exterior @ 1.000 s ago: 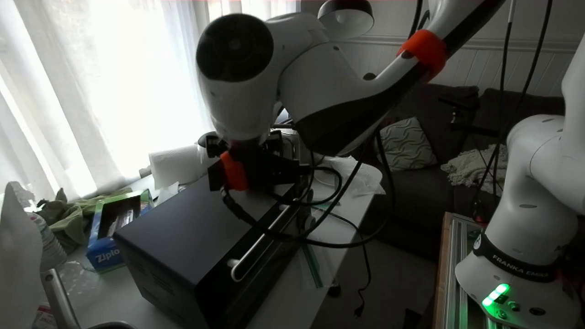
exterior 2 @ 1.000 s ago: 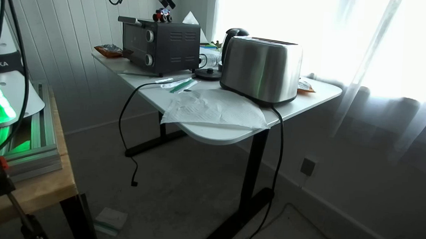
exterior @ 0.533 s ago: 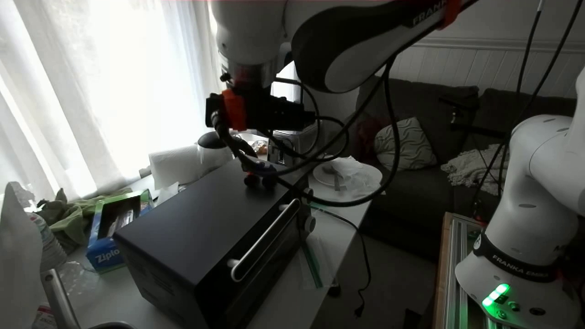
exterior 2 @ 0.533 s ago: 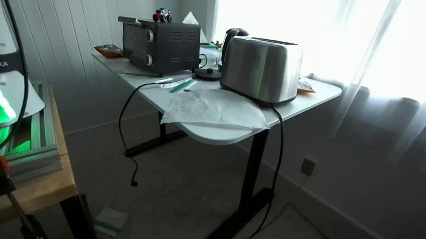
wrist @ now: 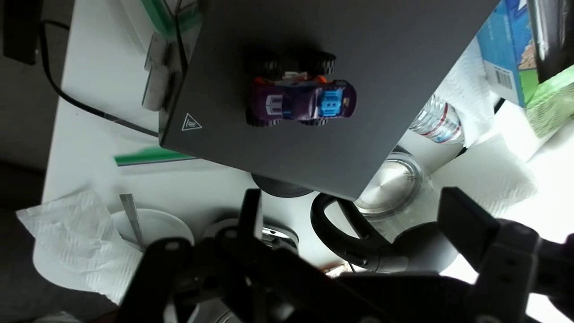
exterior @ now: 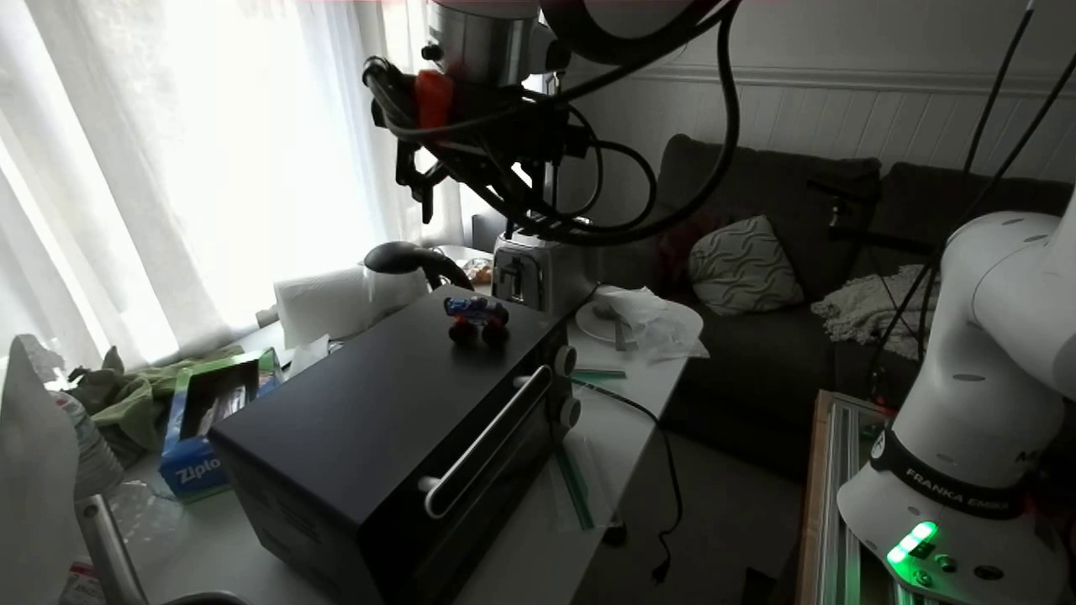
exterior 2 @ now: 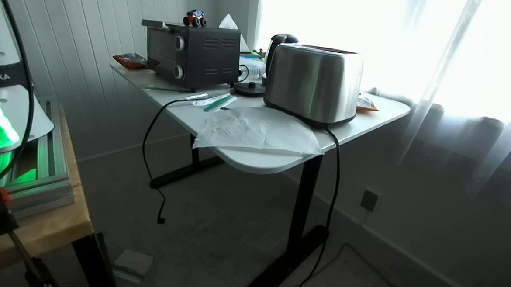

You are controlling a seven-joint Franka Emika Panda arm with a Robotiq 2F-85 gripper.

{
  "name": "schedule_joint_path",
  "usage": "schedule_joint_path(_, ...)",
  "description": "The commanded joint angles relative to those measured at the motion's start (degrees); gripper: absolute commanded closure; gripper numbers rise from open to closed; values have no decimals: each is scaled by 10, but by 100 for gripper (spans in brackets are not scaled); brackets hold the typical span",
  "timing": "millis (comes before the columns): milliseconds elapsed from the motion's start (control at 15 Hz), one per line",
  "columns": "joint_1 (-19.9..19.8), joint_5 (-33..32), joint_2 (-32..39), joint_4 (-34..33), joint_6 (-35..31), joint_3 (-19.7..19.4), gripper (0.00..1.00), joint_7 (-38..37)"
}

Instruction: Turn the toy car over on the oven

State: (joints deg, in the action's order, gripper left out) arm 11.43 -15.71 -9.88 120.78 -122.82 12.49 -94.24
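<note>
The toy car (exterior: pixel 477 321) stands on its dark wheels on top of the black oven (exterior: pixel 370 428), near the end with the knobs. Both also show in an exterior view, the car (exterior 2: pixel 195 18) at the top edge of the oven (exterior 2: pixel 216 56). In the wrist view the car's purple body with a blue part (wrist: pixel 305 101) is seen from above on the grey oven top (wrist: pixel 287 157). My gripper (exterior: pixel 468 220) is well above the oven and the car, not touching either. In the wrist view its fingers (wrist: pixel 352 199) are wide apart with nothing held between them.
A silver toaster (exterior 2: pixel 313 83) and a black-handled kettle (wrist: pixel 354 237) stand beyond the oven's knob end. A paper towel roll (exterior: pixel 345 307) and a Ziploc box (exterior: pixel 210 420) lie along its back. A plate with crumpled paper (exterior: pixel 643 323) and a cable are near the table edge.
My gripper has risen from close above the car, leaving the top of an exterior view. The car, hidden behind the gripper in an exterior view before, now shows fully. The car has not moved.
</note>
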Motion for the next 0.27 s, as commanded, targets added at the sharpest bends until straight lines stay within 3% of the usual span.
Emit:
schedule_joint_path(0,-12,4,-1,-1,1,10,0,2)
schedule_joint_path(200,-11,3,2,-1,1,11,0,2)
